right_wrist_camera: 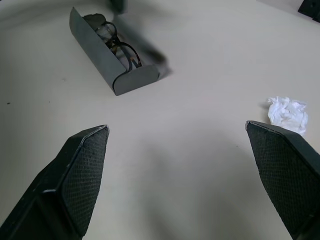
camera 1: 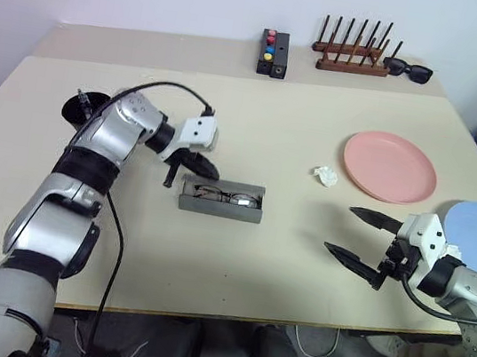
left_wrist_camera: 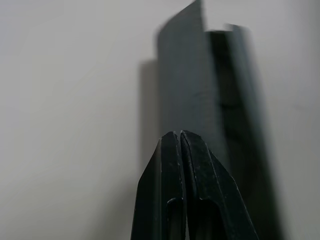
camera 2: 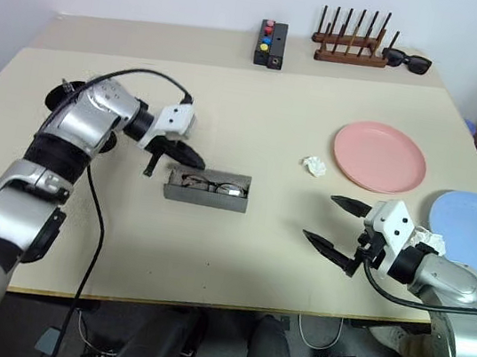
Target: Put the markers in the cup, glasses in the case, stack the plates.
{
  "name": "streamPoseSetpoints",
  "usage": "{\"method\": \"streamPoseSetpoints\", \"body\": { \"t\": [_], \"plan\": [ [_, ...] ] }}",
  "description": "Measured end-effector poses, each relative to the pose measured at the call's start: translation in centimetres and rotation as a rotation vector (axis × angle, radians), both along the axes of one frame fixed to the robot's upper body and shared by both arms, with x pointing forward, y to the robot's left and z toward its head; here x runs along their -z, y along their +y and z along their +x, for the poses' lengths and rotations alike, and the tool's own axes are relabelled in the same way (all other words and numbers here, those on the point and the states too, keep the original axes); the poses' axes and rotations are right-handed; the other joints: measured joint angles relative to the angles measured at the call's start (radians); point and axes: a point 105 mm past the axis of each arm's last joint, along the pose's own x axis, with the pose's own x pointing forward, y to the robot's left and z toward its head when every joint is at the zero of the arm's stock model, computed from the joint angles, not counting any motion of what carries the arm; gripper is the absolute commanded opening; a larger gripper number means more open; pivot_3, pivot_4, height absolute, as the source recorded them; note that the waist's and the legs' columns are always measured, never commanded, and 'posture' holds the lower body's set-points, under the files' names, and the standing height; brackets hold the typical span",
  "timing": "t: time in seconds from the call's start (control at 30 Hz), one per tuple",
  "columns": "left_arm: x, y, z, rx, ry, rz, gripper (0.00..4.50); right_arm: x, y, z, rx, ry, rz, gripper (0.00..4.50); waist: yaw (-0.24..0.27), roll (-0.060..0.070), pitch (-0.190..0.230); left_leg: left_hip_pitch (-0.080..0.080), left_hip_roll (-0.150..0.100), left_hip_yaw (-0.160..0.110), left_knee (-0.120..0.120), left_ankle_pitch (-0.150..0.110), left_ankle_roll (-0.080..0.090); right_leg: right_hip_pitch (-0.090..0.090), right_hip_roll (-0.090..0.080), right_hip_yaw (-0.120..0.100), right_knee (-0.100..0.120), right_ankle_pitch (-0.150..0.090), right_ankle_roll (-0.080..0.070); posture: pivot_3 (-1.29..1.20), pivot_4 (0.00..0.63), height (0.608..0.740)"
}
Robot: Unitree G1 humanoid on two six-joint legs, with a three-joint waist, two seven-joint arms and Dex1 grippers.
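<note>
Beige table, case mid-surface beside pinched-shut, empty left gripper; right gripper wide apart, empty, near front edge.

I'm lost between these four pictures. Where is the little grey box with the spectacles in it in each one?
Left eye view: case, middle of table.
Right eye view: case, left of centre.
Left wrist view: grey case past shut fingertips.
Right wrist view: case, upper left.
Shared landmark: crumpled tissue.

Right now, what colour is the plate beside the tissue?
Salmon pink plate, clearest in the left eye view.
</note>
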Motion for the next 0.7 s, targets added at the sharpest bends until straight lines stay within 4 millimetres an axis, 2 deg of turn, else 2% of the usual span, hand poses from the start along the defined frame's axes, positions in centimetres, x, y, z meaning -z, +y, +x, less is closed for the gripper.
{"method": "streamPoseSetpoints", "body": {
  "t": [0.27,0.43,0.53,0.7],
  "plan": [
    [0.6,-0.6,-2.4,0.043,0.031,0.016,0.06,-0.2,0.1,0.2,-0.007,-0.008,0.001,4.50,0.004,0.000,0.000,0.000,0.000,0.000,0.000,0.000,0.000,0.001,0.000,0.000,0.000,0.000,0.000,0.00,0.150,0.740],
    [0.5,-1.0,-2.2,0.026,0.014,-0.002,0.06,-0.2,0.1,0.2,-0.007,-0.008,0.001,4.50,0.006,0.000,0.000,0.000,0.000,0.000,0.000,0.000,0.000,0.001,0.000,0.000,0.000,0.000,0.000,0.00,0.150,0.740],
    [-0.7,-1.6,-1.4,-0.008,-0.025,-0.066,0.06,-0.2,0.0,0.3,-0.001,-0.010,0.001,4.50,0.005,0.000,0.000,0.000,0.000,0.000,0.001,0.000,0.000,0.001,0.000,0.000,0.000,0.000,0.000,0.00,0.150,0.740],
    [-5.5,-2.2,-0.5,-0.059,-0.113,-0.245,0.06,-0.4,-0.4,0.5,0.038,-0.024,0.002,4.50,0.004,0.000,0.000,0.000,0.000,0.000,0.000,0.000,0.000,0.001,0.000,0.000,-0.001,0.000,0.000,0.00,0.150,0.740]
  ]
}}
